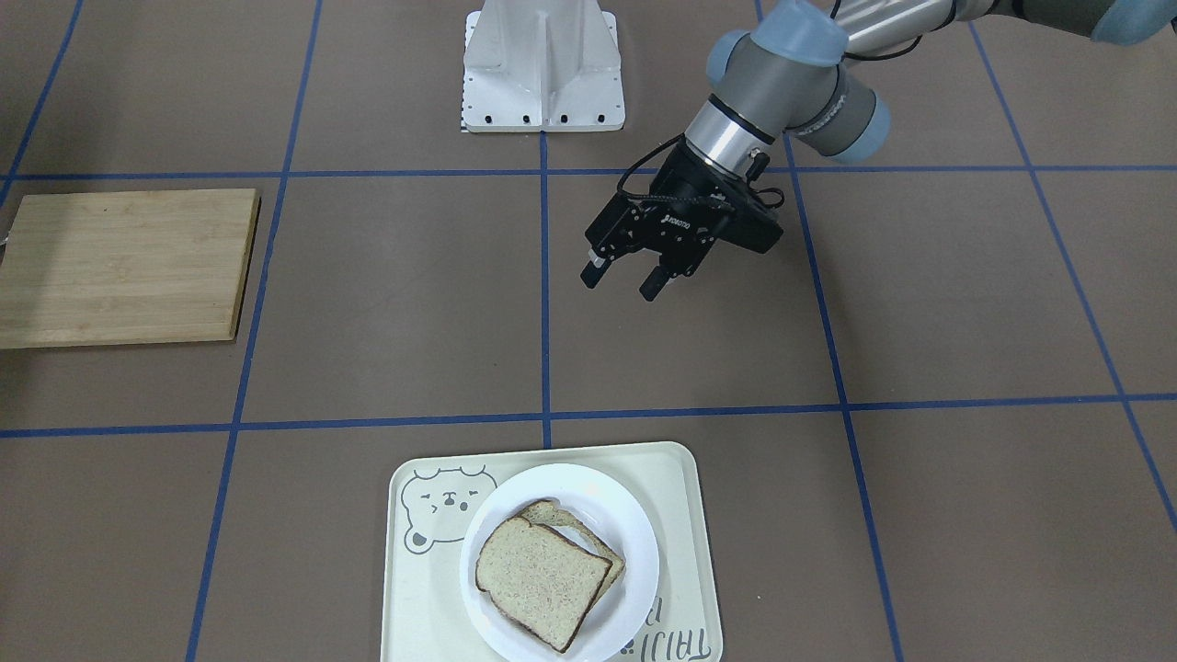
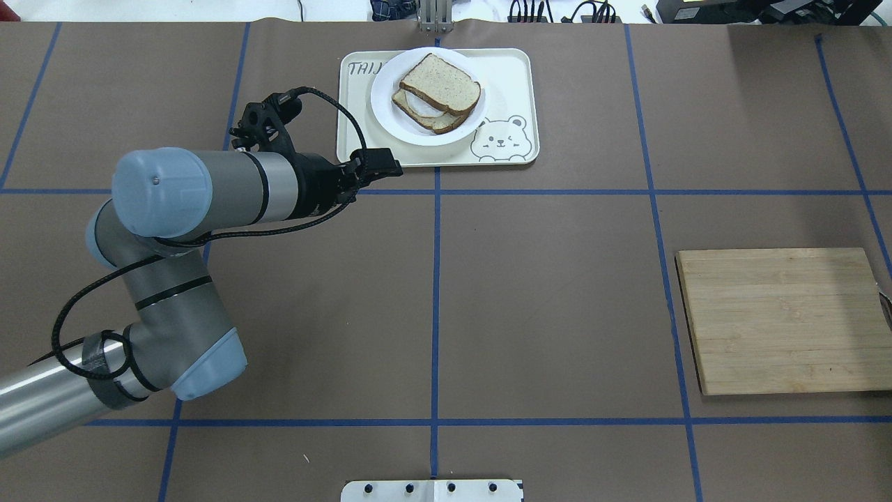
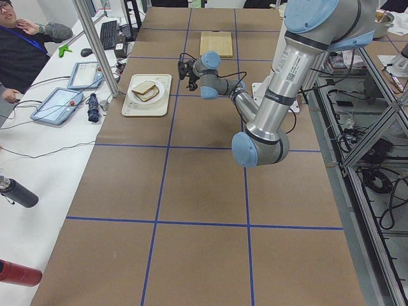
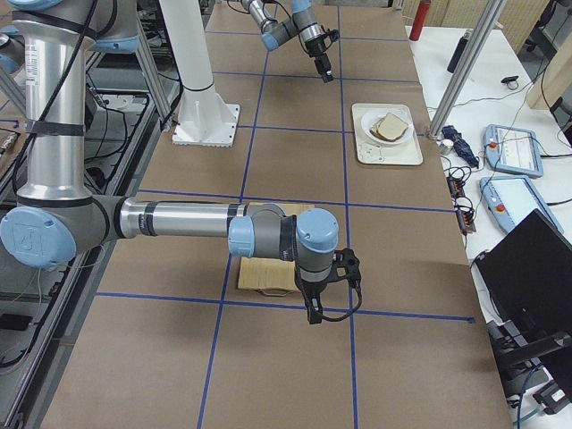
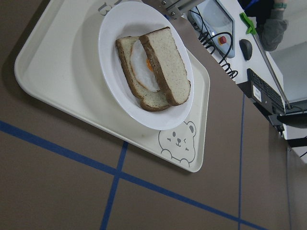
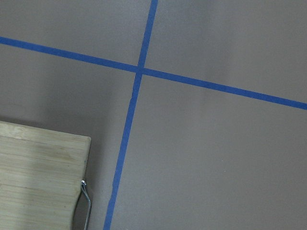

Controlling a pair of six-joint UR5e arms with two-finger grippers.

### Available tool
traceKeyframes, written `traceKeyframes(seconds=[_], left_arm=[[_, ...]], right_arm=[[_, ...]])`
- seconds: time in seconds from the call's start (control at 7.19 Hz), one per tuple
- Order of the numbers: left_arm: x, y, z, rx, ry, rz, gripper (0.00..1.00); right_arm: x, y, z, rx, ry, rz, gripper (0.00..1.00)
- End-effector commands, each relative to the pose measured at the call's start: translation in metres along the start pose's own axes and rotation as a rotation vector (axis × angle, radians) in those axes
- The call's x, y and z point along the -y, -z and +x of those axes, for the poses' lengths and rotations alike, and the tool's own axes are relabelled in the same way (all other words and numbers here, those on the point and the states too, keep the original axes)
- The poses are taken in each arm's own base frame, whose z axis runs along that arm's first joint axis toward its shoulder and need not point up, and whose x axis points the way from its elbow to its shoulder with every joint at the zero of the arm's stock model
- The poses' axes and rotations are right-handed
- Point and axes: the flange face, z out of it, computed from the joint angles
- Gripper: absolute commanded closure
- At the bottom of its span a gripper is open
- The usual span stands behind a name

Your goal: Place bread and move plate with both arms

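The plain bread point(image 1: 538, 579) lies partly over an egg-topped slice point(image 5: 142, 69) on the white plate point(image 1: 636, 533). The plate sits on a cream bear tray point(image 1: 682, 487). They also show in the overhead view: bread point(image 2: 440, 84), plate point(image 2: 382, 104). My left gripper point(image 1: 623, 280) hangs open and empty above the table, short of the tray on the robot's side; it also shows in the overhead view point(image 2: 380, 167). My right gripper point(image 4: 315, 315) shows only in the exterior right view, near the wooden board; I cannot tell if it is open or shut.
A wooden cutting board point(image 2: 784, 321) lies on the robot's right side of the table. The white base stand point(image 1: 542, 64) is at the robot's edge. Blue tape lines grid the brown table. Operators' desks with tablets point(image 3: 60, 102) border the far side.
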Motion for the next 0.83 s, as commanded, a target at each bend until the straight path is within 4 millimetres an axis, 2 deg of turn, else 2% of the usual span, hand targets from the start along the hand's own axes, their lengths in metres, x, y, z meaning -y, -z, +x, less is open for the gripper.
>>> traceKeyframes(seconds=[0.0, 0.28, 0.42, 0.56, 0.7], left_arm=[[0.007, 0.039, -0.015, 0.217, -0.323, -0.041, 0.02], [0.046, 0.057, -0.043, 0.430, -0.516, -0.084, 0.02], [0.075, 0.071, -0.069, 0.544, -0.626, -0.127, 0.02], [0.104, 0.087, -0.106, 0.617, -0.696, -0.201, 0.02], [0.139, 0.113, -0.146, 0.640, -0.676, -0.246, 0.02]], right_arm=[[-0.001, -0.001, 0.000, 0.000, -0.001, -0.001, 0.00], [-0.001, -0.001, 0.001, 0.000, -0.002, -0.003, 0.00], [-0.001, -0.002, 0.001, 0.001, -0.003, -0.004, 0.00], [-0.002, -0.004, 0.002, 0.001, -0.005, -0.007, 0.00], [-0.003, -0.006, 0.004, 0.002, -0.009, -0.012, 0.00]])
